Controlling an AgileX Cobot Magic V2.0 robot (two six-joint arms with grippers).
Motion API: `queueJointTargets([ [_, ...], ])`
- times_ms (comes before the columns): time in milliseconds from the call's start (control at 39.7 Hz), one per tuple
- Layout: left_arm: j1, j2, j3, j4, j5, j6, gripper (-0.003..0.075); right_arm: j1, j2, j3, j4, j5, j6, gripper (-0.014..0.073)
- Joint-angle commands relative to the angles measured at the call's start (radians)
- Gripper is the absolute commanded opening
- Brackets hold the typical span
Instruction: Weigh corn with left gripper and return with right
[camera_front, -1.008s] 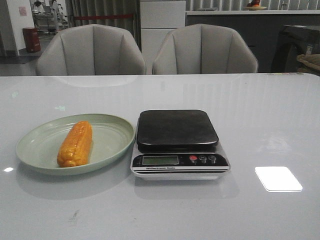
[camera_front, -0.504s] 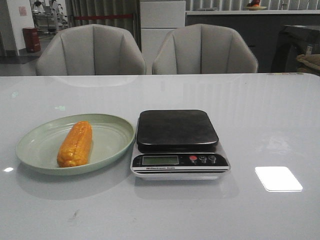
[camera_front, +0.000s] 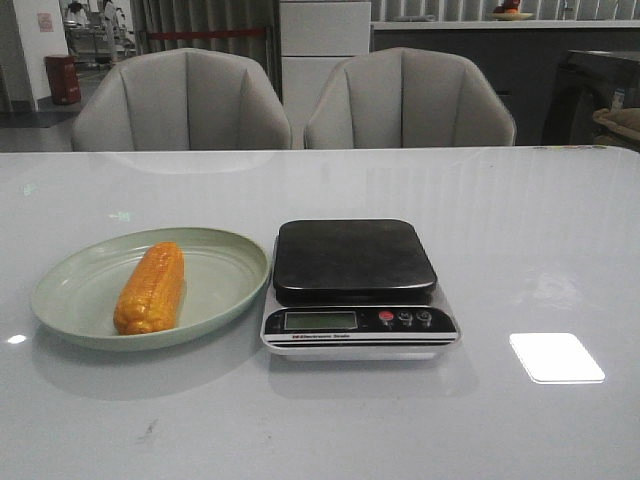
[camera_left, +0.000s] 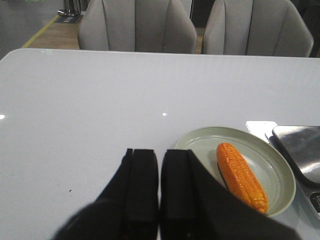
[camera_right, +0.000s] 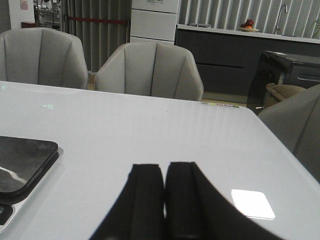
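The orange-yellow corn lies on a pale green plate at the left of the table. It also shows in the left wrist view on the plate. A digital scale with a dark platform stands right beside the plate; its platform is bare. My left gripper is part open and empty, above the table to the left of the plate. My right gripper is part open and empty, to the right of the scale. Neither gripper shows in the front view.
Two grey chairs stand behind the table's far edge. A bright light reflection lies on the glossy white table right of the scale. Another chair stands at the table's right side.
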Motion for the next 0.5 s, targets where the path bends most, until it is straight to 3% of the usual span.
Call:
queueJointTargets([
  [0, -0.009, 0.019, -0.018, 0.004, -0.088, -0.009, 0.0123, -0.004, -0.02, 0.011, -0.01, -0.077, -0.004, 0.0167],
  [151, -0.031, 0.05, -0.017, 0.004, -0.094, -0.009, 0.0158, -0.004, -0.02, 0.011, -0.01, -0.077, -0.004, 0.0167],
  [227, -0.065, 0.088, -0.026, 0.004, -0.097, -0.009, 0.026, -0.004, -0.02, 0.011, -0.01, -0.077, -0.004, 0.0167],
  [378, -0.114, 0.175, -0.059, 0.006, -0.084, -0.009, 0.054, -0.004, -0.02, 0.011, -0.01, -0.077, -0.004, 0.0167],
  [479, -0.118, 0.241, -0.096, 0.006, -0.065, -0.009, 0.0632, -0.004, -0.02, 0.011, -0.01, -0.077, -0.004, 0.0167],
])
